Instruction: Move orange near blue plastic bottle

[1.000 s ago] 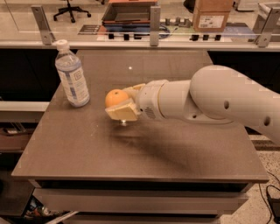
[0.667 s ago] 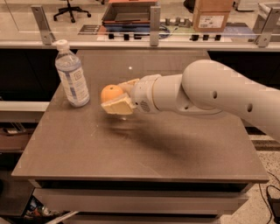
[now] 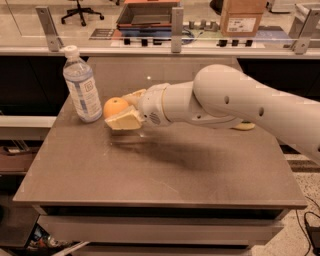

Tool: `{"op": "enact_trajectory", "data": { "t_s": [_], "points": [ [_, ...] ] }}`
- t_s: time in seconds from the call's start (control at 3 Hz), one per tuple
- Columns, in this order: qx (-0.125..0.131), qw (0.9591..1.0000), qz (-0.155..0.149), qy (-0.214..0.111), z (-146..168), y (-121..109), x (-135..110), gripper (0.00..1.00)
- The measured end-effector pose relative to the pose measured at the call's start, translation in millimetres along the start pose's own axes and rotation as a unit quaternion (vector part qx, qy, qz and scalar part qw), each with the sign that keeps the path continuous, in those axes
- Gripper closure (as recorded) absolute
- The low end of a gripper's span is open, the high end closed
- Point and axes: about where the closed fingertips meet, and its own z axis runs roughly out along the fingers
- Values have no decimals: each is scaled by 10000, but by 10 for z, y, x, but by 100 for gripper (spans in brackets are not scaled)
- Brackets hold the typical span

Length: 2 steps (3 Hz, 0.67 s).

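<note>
The orange (image 3: 114, 107) is round and bright, held between my gripper's cream fingers just above the brown table (image 3: 165, 165). My gripper (image 3: 121, 111) is shut on the orange, at the end of the white arm reaching in from the right. The blue plastic bottle (image 3: 82, 86), clear with a white cap and pale label, stands upright at the table's back left. The orange is just right of the bottle, a small gap apart.
A yellowish object (image 3: 244, 126) peeks out from behind the arm at the right of the table. Behind the table runs a counter with metal posts (image 3: 176, 22), a dark tray (image 3: 145, 12) and a cardboard box (image 3: 242, 16).
My gripper has carried the orange leftward, closer to the bottle. The bottle has not moved.
</note>
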Motion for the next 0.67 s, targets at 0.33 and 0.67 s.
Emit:
{"op": "enact_trajectory", "data": {
  "t_s": [0.33, 0.67],
  "points": [
    [-71, 9999, -65, 113, 148, 35, 54, 100],
    [-90, 9997, -82, 193, 275, 9, 138, 100]
  ]
}}
